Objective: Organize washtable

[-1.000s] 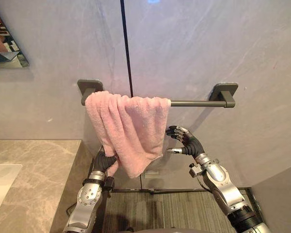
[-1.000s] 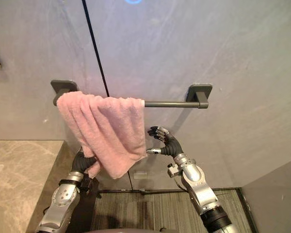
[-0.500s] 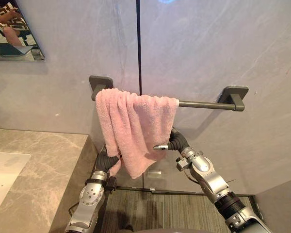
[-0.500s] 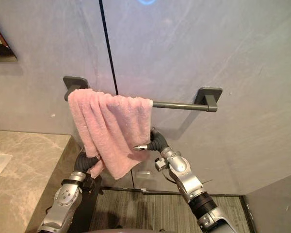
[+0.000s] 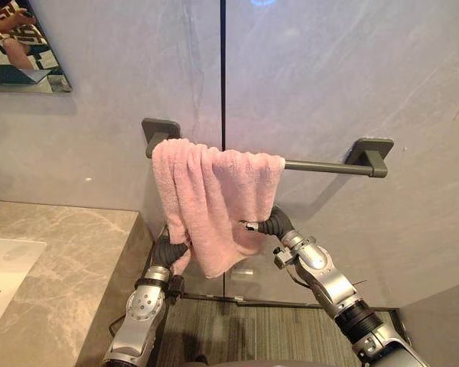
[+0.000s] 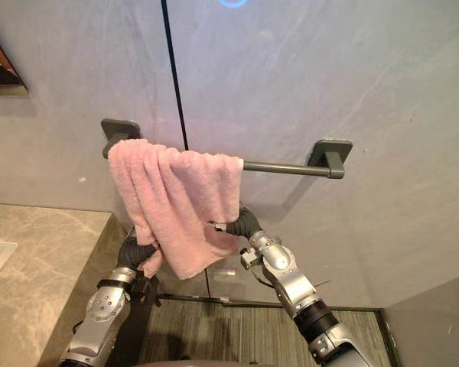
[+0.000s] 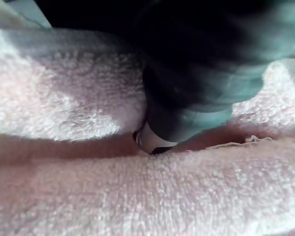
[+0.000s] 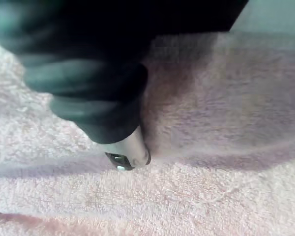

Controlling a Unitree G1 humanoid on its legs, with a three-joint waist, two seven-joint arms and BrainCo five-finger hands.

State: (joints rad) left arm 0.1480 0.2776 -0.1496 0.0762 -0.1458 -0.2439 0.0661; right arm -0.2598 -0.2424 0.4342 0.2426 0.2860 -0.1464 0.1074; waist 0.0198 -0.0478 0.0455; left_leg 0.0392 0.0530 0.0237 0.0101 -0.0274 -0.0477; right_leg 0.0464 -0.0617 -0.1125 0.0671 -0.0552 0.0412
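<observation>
1. Pink towel point(image 5: 214, 199) is draped, bunched, over the left end of the bar point(image 5: 325, 165), frame centre.
2. Left hand point(image 5: 168, 252) and right hand point(image 5: 274, 225) are placed at its lower edges; the left has hold; whether the right has cannot be told.
3. Soft, light, limp handling is expected; the lower corners are judged best pinched.

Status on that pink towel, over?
Left robot hand grips pink towel low left; right robot hand is placed at its right edge, whether holding cannot be told. Towel bunched on rail. Nothing obstructing.
</observation>
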